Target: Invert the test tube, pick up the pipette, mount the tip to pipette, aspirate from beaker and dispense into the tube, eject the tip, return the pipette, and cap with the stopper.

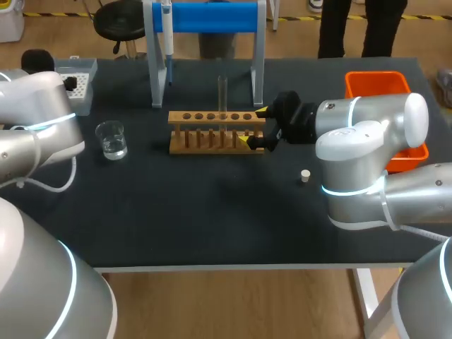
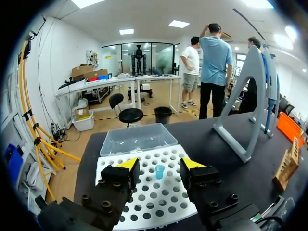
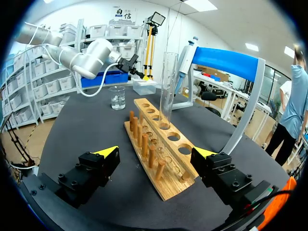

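Observation:
A clear test tube (image 1: pixel 222 92) stands upright in the wooden rack (image 1: pixel 215 131). My right gripper (image 1: pixel 257 127) is at the rack's right end, open, with the rack end (image 3: pixel 166 185) between its spread fingers and not gripped. The pipette (image 1: pixel 167 35) hangs on the blue-topped stand (image 1: pixel 212 18). My left gripper (image 2: pixel 159 166) hovers open over the white tip box (image 2: pixel 154 199); a single blue tip (image 2: pixel 159 172) stands in the box between its fingers, untouched. The beaker (image 1: pixel 111 139) holds clear liquid left of the rack. The small white stopper (image 1: pixel 305 176) lies on the mat.
An orange bin (image 1: pixel 381 85) sits at the back right, partly behind my right arm. The tip box's clear lid (image 2: pixel 134 138) lies open just beyond the box. The stand's grey legs (image 1: pixel 157 78) flank the space behind the rack.

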